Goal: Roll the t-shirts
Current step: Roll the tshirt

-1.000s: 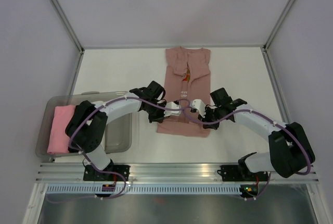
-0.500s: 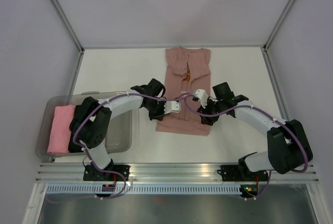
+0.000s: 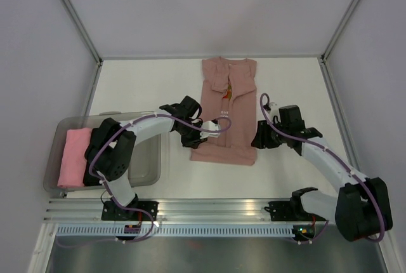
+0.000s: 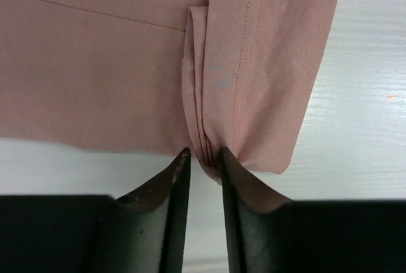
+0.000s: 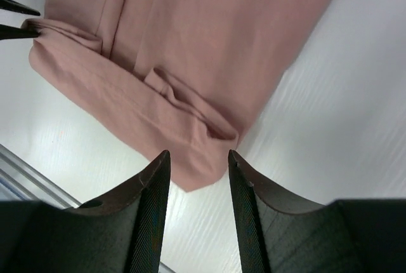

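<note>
Your left gripper [image 4: 203, 157] is opening at the folded near hem of the dusty-rose t-shirt [image 3: 227, 105], which lies flat mid-table, collar away from you. Your right gripper [image 5: 198, 157] has its fingers spread, holding nothing, at the shirt's near right corner. A rolled pink bundle [image 3: 72, 157] sits in the bin [image 3: 144, 159] at the left.

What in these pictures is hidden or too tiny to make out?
Top view: print on the t-shirt, too small to read.
Top view: part of the bin, covered by the left arm.
Left wrist view: how deep the fold sits in the left gripper, hidden by its fingers.
Wrist views: the collar end, cut off by the frame.
</note>
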{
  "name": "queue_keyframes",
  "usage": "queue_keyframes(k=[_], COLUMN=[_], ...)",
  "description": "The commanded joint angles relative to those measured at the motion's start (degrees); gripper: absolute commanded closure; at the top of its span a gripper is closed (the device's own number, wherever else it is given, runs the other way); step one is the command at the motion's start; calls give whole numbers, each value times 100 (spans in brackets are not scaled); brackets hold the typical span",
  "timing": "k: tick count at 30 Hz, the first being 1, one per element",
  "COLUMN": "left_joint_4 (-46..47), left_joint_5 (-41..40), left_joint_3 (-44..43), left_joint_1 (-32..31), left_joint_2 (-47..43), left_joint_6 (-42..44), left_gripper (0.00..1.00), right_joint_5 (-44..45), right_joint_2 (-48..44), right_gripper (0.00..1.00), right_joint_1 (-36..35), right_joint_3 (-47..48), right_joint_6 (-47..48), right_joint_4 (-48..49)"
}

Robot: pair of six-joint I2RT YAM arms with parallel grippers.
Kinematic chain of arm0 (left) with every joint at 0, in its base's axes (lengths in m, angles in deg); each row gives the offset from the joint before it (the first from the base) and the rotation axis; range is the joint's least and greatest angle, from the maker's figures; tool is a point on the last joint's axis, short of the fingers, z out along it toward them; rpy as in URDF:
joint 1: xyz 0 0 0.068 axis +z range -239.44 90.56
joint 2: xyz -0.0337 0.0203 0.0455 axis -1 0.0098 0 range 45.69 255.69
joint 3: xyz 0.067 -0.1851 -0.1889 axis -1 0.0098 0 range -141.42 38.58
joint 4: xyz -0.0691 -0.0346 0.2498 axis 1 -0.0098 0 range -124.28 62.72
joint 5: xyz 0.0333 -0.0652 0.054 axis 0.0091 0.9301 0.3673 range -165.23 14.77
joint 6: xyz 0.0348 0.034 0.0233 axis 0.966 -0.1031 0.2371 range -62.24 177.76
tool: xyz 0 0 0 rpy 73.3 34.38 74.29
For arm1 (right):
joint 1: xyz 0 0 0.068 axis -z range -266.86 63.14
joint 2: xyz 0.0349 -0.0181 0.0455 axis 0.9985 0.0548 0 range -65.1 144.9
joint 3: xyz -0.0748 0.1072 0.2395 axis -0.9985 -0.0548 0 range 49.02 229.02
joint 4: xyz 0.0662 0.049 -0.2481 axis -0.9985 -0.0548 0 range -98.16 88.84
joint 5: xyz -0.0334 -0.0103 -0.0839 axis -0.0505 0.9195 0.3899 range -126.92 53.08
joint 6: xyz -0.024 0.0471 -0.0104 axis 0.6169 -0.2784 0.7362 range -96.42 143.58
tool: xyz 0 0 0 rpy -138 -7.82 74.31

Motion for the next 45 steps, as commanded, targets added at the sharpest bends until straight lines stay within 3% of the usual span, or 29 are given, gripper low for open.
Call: queue_keyframes(k=[1,10,12,16,20,24,32,38,41,42,45], left_joint_4=[7,-2,-2,-2,287,937,1378,1378,1387,1378,1378], left_joint_5=[-63,-274,-300,-230,-527,-941,-1751,-1549,-1575,-1592,-1593], left_joint_3=[-219,-307,-289,-36,676,1231,1389,1548,1548,1522,1442], left_joint_1=[28,19,19,-190,-797,-1219,-1246,-1317,-1317,-1308,-1290], left_joint_2=[28,-367,-534,-947,-1404,-1423,-729,-895,-878,-886,-895], left_joint_6=[-168,-274,-221,-11,385,421,456,359,324,289,52], left_gripper=[66,57,57,56,46,44,44,56,62,67,82], right_joint_5=[167,71,43,421,229,263,254,193,-227,-568,-975], right_joint_2=[-748,243,358,227,437,455,386,-868,-1773,-1986,-2725], right_gripper=[52,50,55,76,82,82,66,56,56,54,47], right_joint_1=[-11,-11,-11,-11,-11,-11,-11,-28,-159,-308,-634], right_joint_3=[-646,-718,-762,-824,-894,-877,-438,-77,-374,-602,-972], right_joint_6=[-810,-1267,-1372,-1452,-1530,-1452,-1057,-38,1294,2204,3887], right_joint_4=[267,250,434,610,838,848,339,433,969,1006,393])
